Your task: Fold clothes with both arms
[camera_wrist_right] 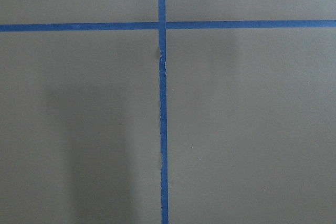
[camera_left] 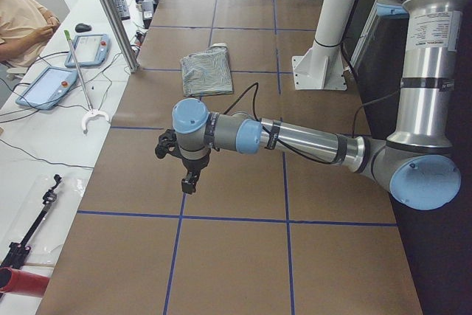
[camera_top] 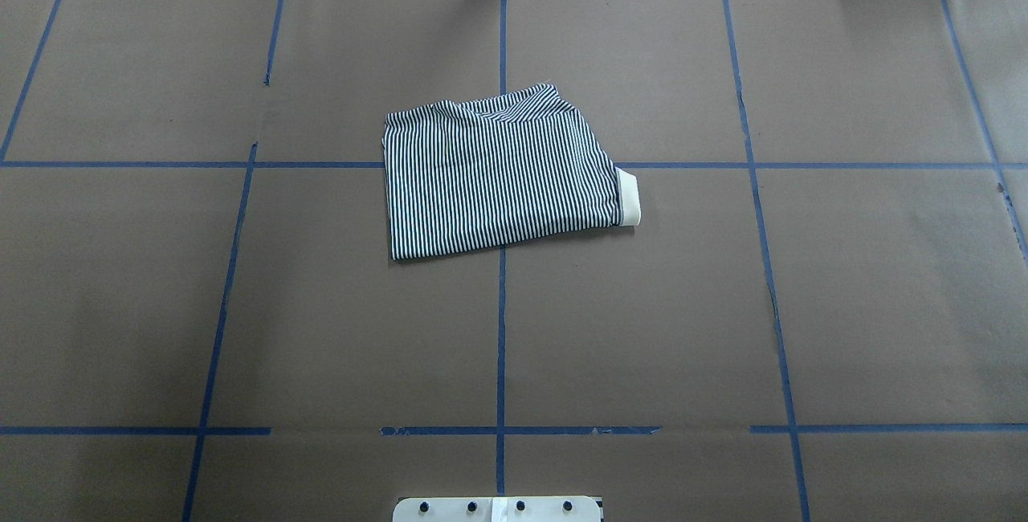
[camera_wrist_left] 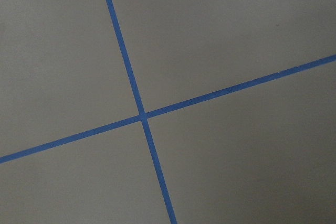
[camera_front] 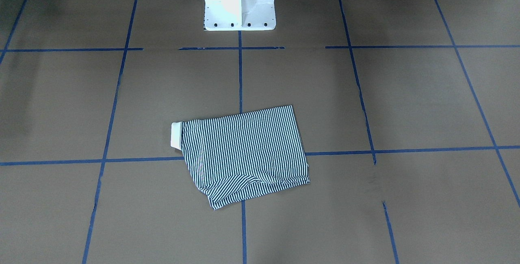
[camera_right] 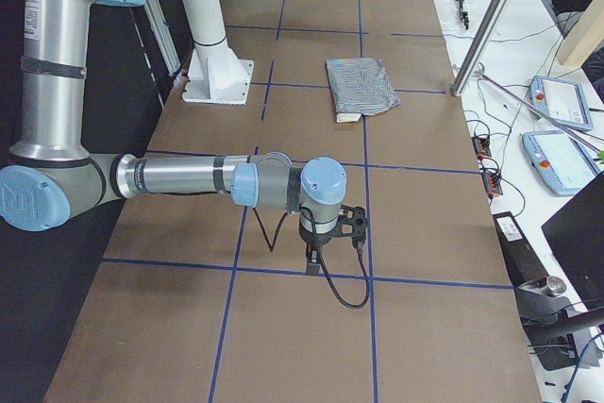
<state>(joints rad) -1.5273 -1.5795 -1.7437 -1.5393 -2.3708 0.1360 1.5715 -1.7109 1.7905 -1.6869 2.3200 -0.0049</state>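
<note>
The striped polo shirt lies folded into a compact rectangle near the table's middle, its cream collar sticking out at one end. It also shows in the overhead view and both side views. My left gripper hangs over bare table far from the shirt, toward the table's left end. My right gripper hangs over bare table toward the right end. Neither holds cloth. I cannot tell whether they are open or shut. The wrist views show only brown paper and blue tape.
The white pedestal base stands at the robot's side of the table. Blue tape lines grid the brown paper. An aluminium post, teach pendants and a seated operator are along the far edge.
</note>
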